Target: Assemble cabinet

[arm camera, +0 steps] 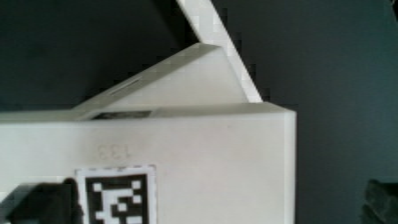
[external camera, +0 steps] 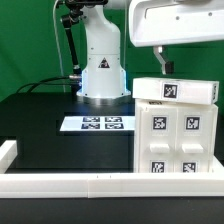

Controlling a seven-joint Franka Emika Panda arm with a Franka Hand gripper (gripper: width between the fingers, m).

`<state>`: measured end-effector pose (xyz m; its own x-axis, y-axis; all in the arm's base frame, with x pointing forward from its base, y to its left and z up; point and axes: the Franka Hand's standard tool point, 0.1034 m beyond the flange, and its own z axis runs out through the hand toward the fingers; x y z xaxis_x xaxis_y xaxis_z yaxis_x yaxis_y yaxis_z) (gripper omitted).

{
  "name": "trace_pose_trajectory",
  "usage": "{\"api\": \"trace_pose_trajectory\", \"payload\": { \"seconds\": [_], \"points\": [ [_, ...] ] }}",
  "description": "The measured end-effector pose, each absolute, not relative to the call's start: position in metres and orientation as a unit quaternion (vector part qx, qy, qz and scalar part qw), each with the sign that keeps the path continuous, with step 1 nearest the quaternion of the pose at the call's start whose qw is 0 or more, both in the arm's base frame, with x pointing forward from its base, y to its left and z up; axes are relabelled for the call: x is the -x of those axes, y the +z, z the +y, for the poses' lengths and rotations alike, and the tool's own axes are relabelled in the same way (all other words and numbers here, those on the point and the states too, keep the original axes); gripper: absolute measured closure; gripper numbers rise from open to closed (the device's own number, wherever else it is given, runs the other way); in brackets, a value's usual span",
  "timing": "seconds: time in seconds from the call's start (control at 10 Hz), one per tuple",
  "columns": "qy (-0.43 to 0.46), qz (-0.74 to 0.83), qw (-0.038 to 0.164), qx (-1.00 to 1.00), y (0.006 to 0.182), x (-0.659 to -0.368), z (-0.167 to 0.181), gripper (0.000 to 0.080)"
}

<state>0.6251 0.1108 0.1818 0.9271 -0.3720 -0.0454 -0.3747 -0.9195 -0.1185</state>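
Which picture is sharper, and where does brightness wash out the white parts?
Exterior view: fairly sharp, tags on the marker board readable, but the white faces of the cabinet blend together with little shading. Wrist view: soft all over; the cabinet's marker tag has blurred edges.

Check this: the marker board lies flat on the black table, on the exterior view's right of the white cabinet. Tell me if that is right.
Wrong on the side. The exterior view shows the marker board lying flat on the black table on the exterior view's left of the white cabinet, not its right.
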Motion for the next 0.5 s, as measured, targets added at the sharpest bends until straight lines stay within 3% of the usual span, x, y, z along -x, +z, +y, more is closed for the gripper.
{"api": "trace_pose_trajectory", "payload": {
  "seconds": [0.5],
  "points": [
    [-0.011, -0.12, 0.055, 0.991, 0.1818, -0.6262, 0.1074, 0.0002]
  ]
}}
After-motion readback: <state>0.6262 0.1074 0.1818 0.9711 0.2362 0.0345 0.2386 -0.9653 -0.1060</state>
